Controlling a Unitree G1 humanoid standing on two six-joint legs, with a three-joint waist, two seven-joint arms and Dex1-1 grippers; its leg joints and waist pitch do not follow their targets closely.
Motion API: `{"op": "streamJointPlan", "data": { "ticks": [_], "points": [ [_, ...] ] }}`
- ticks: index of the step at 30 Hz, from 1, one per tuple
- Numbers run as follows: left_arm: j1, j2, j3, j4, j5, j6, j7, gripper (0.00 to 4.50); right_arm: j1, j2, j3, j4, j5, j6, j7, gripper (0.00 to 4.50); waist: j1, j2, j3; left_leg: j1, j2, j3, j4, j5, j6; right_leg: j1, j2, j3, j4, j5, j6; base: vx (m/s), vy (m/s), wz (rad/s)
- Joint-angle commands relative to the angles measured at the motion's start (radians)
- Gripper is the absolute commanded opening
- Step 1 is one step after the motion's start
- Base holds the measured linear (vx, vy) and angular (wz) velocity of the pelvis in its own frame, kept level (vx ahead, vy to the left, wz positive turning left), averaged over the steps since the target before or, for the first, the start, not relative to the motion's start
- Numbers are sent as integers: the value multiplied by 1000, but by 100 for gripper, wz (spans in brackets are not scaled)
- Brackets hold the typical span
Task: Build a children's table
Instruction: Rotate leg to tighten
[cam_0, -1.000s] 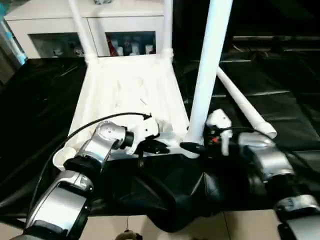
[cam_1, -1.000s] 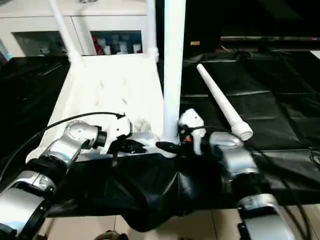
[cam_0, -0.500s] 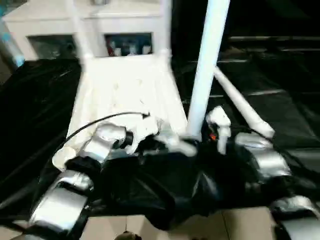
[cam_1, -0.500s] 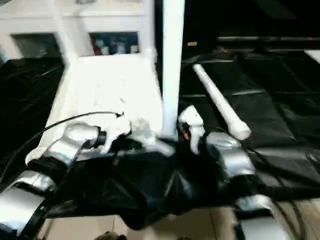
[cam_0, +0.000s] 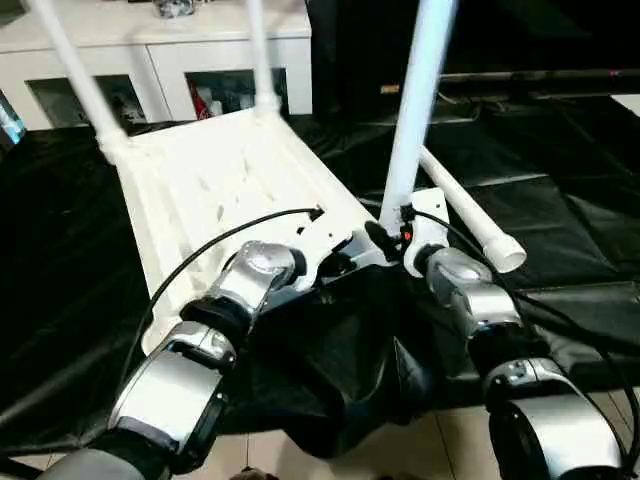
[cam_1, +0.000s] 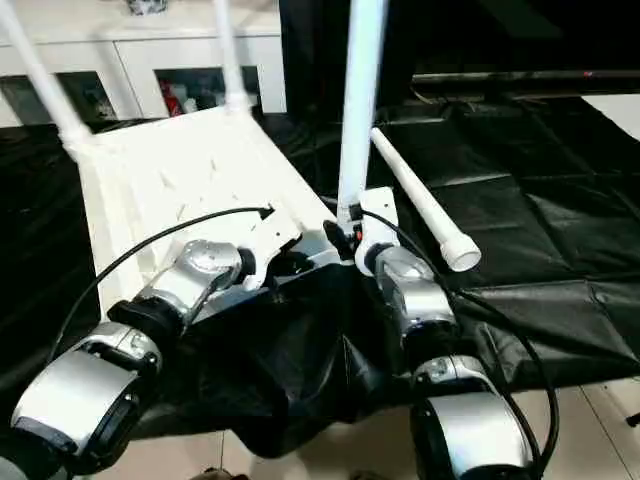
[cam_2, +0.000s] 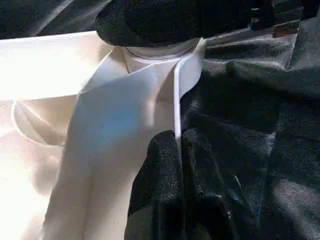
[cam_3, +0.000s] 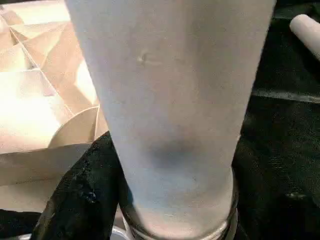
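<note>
The white tabletop (cam_0: 215, 180) lies upside down on the black-draped table, ribs facing up. Two legs (cam_0: 68, 70) (cam_0: 258, 50) stand in its far corner sockets. A third leg (cam_0: 415, 100) stands upright in the near right corner socket (cam_3: 175, 222), with my right gripper (cam_0: 385, 240) shut around its base. My left gripper (cam_2: 177, 150) is shut on the thin rim of the tabletop's near edge, just beside that corner. The fourth leg (cam_0: 470, 215) lies loose on the cloth to the right.
The black cloth (cam_0: 350, 370) is bunched up and hangs over the table's front edge between my arms. A white cabinet (cam_0: 180, 60) with glass doors stands behind the table. A black cable (cam_0: 215, 245) loops over my left forearm.
The tabletop has swung so that its far end and two far legs now sit further left, and the view has also shifted. Both grippers keep their holds at the near right corner.
</note>
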Motion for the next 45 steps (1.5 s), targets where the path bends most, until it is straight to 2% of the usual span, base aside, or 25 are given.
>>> {"op": "streamJointPlan", "data": {
  "ticks": [1, 3, 4, 5, 6, 8, 10, 12, 19, 23, 24, 26, 30, 31, 32, 35, 38, 40, 41, 42, 43, 45],
  "points": [
    [-22, -18, 10, -24, -9, -61, -25, 0, 17, 58, 51, 18, 11, 18, 111, 340, 3, -11, -70, 18, 42, -28, -75, -323, 41, 43, -63, 35, -80, -299, -213, 0, 0, 0],
    [-13, -4, 7, -30, -13, -76, -61, 0, 23, 40, 64, -3, 9, 13, 154, 366, 3, -10, -70, 16, 43, -28, -75, -316, 48, 44, -63, 34, -81, -317, -209, 0, 0, 0],
    [5, 19, 1, -44, -20, -104, -124, 0, 43, -1, 94, -48, 0, 5, 234, 366, 5, -12, -69, 15, 44, -27, -75, -313, 52, 45, -62, 33, -83, -324, -204, 0, 0, 0],
    [9, 23, 0, -48, -23, -113, -141, 0, 49, -11, 101, -58, -1, 6, 252, 366, 6, -16, -70, 15, 44, -26, -74, -308, 56, 46, -61, 33, -83, -323, -203, 0, 0, 0],
    [18, 33, -4, -56, -29, -125, -176, 0, 61, -31, 115, -80, -3, 5, 294, 366, 9, -14, -70, 13, 46, -27, -74, -295, 62, 48, -61, 32, -80, -315, -203, 0, 0, 0],
    [32, 51, -11, -66, -35, -136, -228, 0, 80, -64, 136, -117, -1, 6, 366, 366, 12, -12, -73, 15, 49, -25, -72, -274, 68, 46, -62, 33, -75, -284, -216, 0, 0, 0],
    [53, 77, -20, -86, -47, -151, -309, 0, 109, -119, 165, -173, 7, 7, 476, 366, 23, -12, -72, 15, 53, -23, -71, -262, 78, 47, -60, 34, -71, -248, -232, 0, 0, 0],
    [65, 96, -23, -96, -53, -159, -350, 0, 130, -161, 179, -214, 14, 5, 552, 366, 27, -9, -73, 17, 55, -22, -71, -267, 76, 44, -60, 34, -69, -243, -240, 0, 0, 0],
    [97, 148, -24, -134, -69, -186, -492, 0, 166, -261, 202, -306, 31, 54, 727, 366, 46, -11, -69, 21, 58, -24, -77, -295, 56, 44, -63, 38, -72, -290, -227, 0, 0, 0],
    [110, 168, -25, -153, -68, -185, -519, 0, 168, -288, 204, -321, 36, 64, 758, 329, 46, -10, -70, 20, 57, -23, -76, -286, 52, 41, -63, 38, -70, -281, -231, 0, 0, 0],
    [111, 169, -24, -154, -66, -186, -521, 0, 168, -290, 204, -321, 35, 65, 761, 317, 46, -7, -70, 21, 57, -24, -77, -291, 48, 40, -63, 38, -72, -288, -230, 0, 0, 0],
    [114, 172, -23, -155, -64, -188, -524, 0, 168, -292, 204, -322, 34, 69, 767, 295, 46, -8, -71, 20, 57, -24, -76, -291, 43, 41, -63, 37, -70, -287, -229, 0, 0, 0],
    [119, 175, -21, -165, -64, -184, -530, 0, 178, -289, 207, -348, 37, 90, 778, 281, 47, -9, -72, 19, 56, -24, -75, -279, 46, 43, -63, 37, -68, -270, -231, 0, 0, 0],
    [120, 174, -20, -168, -65, -183, -529, 0, 181, -288, 209, -353, 38, 94, 780, 279, 47, -9, -72, 19, 57, -24, -74, -273, 48, 43, -63, 37, -67, -264, -233, 0, 0, 0],
    [120, 172, -18, -169, -66, -177, -522, 0, 187, -284, 211, -353, 39, 99, 775, 278, 46, -14, -70, 18, 57, -24, -75, -274, 50, 43, -62, 37, -69, -268, -232, 0, 0, 0],
    [117, 164, -10, -165, -66, -161, -492, 0, 192, -272, 207, -341, 32, 111, 742, 275, 47, -11, -71, 19, 57, -24, -75, -274, 48, 41, -64, 37, -69, -290, -225, 0, 0, 0],
    [87, 139, 7, -128, -49, -129, -375, 0, 176, -236, 194, -274, -18, 137, 584, 275, 41, -9, -68, 19, 56, -25, -77, -287, 32, 37, -62, 38, -71, -322, -217, 0, 0, 0],
    [53, 108, 19, -86, -30, -95, -248, 0, 162, -182, 163, -209, -33, 157, 435, 274, 31, -14, -64, 26, 50, -27, -77, -333, 7, 31, -64, 38, -82, -414, -192, 0, 0, 0],
    [27, 81, 27, -57, -18, -64, -156, 0, 152, -137, 136, -162, -35, 162, 326, 274, 31, -10, -64, 29, 50, -30, -77, -345, -2, 30, -67, 38, -82, -431, -191, 0, 0, 0],
    [4, 53, 37, -36, -15, -35, -81, 0, 137, -95, 105, -115, -31, 158, 212, 274, 23, -12, -61, 28, 47, -35, -80, -367, -17, 31, -64, 34, -88, -477, -173, 0, 0, 0],
    [-9, 36, 43, -25, -16, -17, -39, 0, 126, -70, 82, -87, -25, 157, 142, 274, 17, -9, -61, 32, 46, -35, -80, -385, -26, 26, -65, 34, -92, -501, -162, 0, 0, 0],
    [-21, 20, 50, -15, -17, 2, 0, 0, 113, -49, 62, -59, -15, 154, 87, 274, 6, -13, -61, 31, 43, -37, -80, -402, -20, 28, -64, 31, -100, -522, -146, 0, 0, 0]
  ]
}}
